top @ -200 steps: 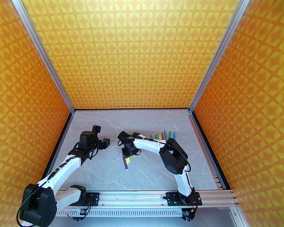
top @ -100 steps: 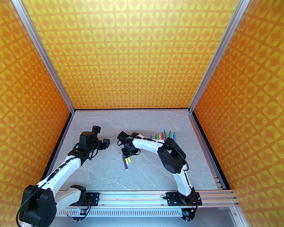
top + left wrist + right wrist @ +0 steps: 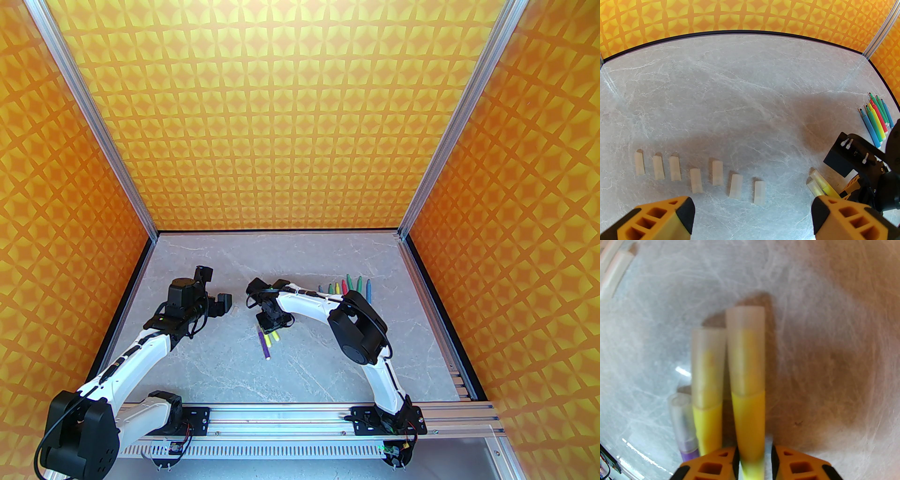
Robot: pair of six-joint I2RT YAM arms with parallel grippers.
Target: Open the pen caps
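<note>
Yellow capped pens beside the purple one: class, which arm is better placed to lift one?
Right. The right gripper straddles one yellow plastic pen, translucent cap on, a finger each side; the open left gripper hangs by loose translucent caps.

On the grey marble-patterned table (image 3: 328,375), a row of seven loose translucent plastic pen caps (image 3: 696,181) runs left to right in the left half, just on the far side of the left gripper (image 3: 752,208). Right of the row, near the centre, three capped pens lie side by side. The purple plastic marker (image 3: 688,452) is leftmost and a yellow plastic marker (image 3: 707,422) is in the middle. The second yellow marker (image 3: 748,422) is rightmost, between the fingers of the right gripper (image 3: 753,451). A cluster of uncapped coloured markers (image 3: 877,119) lies well apart, far right.
</note>
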